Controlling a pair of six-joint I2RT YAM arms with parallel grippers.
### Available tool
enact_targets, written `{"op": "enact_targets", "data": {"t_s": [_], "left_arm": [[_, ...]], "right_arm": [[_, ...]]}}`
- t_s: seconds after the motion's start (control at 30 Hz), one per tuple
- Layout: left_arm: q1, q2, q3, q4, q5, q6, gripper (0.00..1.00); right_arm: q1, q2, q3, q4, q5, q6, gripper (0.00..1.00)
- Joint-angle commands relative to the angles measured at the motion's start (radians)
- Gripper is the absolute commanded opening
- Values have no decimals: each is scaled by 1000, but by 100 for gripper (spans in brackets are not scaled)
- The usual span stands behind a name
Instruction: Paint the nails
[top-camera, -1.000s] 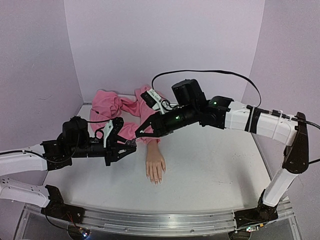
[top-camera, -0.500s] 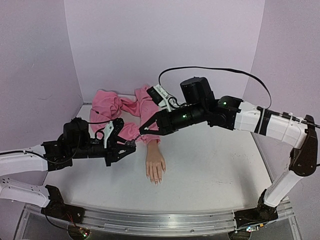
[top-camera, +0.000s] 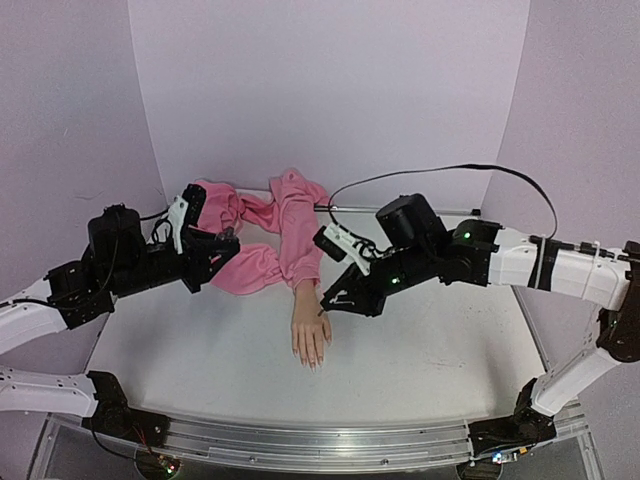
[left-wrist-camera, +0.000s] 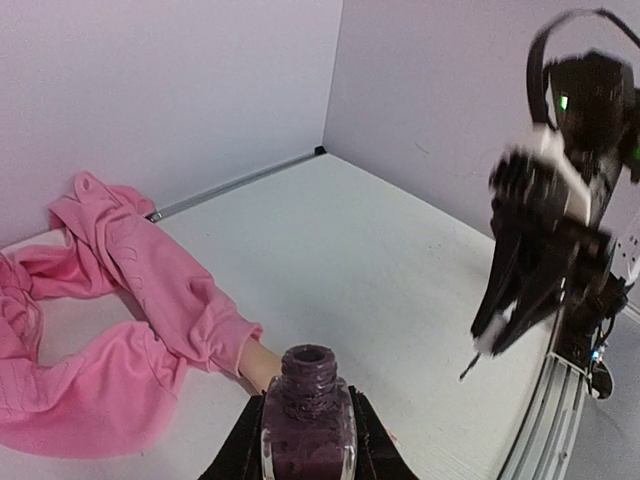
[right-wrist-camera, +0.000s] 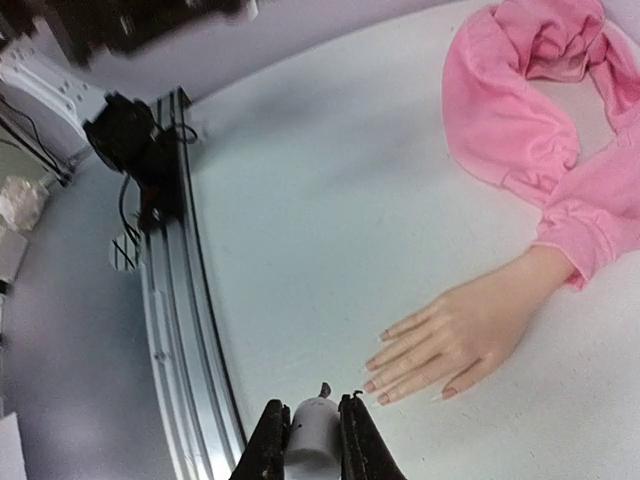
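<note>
Nails (right-wrist-camera: 369, 386) just beyond right gripper (right-wrist-camera: 313, 440), clamped on brush cap (right-wrist-camera: 315, 420); left gripper (left-wrist-camera: 307, 455) clamps polish bottle (left-wrist-camera: 307, 400).

**No legible writing**

No text, brand, number or sign can be read in any view. The nail polish bottle (left-wrist-camera: 308, 425), at the bottom centre of the left wrist view, shows only dark purple glass on the side facing the camera. The brush cap (right-wrist-camera: 312, 432), at the bottom edge of the right wrist view, is plain white. The arm casings (top-camera: 520, 262) in the top view are too small and blurred to tell any lettering.
</note>
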Motion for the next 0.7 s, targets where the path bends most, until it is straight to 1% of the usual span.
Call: {"op": "enact_targets", "data": {"t_s": [0.0,0.07,0.17,0.37,0.43,0.5,0.6,0.67], "left_arm": [[31,55,165,-23,-48,0,0],[56,87,207,-23,-47,14,0],[113,128,242,-16,-18,33,0],[217,169,252,12,57,47,0],[228,170,253,13,73,47,0],[229,161,249,13,82,62,0],[229,147,239,14,88,85,0],[229,145,238,15,101,124,0]], "right_arm": [[1,36,-68,-55,15,-211,0],[4,39,-113,-31,-9,-253,0],[17,67,-153,3,14,-276,0],[43,163,-122,41,43,-224,0],[48,171,-135,116,21,-198,0],[55,190,-137,152,11,-178,0],[65,225,-127,168,85,-173,0],[65,237,-127,179,99,-169,0]]}}
